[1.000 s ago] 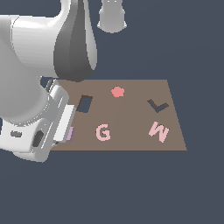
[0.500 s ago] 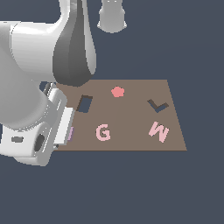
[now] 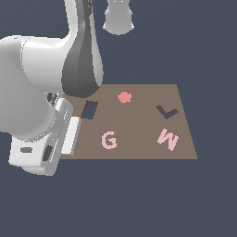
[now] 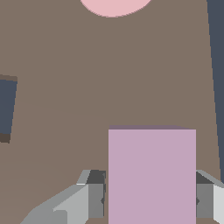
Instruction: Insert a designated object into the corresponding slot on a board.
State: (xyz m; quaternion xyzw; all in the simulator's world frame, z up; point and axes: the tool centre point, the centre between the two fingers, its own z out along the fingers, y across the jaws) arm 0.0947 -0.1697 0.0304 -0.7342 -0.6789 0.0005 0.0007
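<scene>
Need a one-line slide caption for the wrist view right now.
Gripper fingers flank the lilac tile above the brown board, slot off to one side.

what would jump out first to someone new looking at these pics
The bulky white arm fills the exterior view's left, hiding that edge of the brown board. In the wrist view a pale lilac tile sits between the hand fingers. The pink G and W stand out on the board.
</scene>
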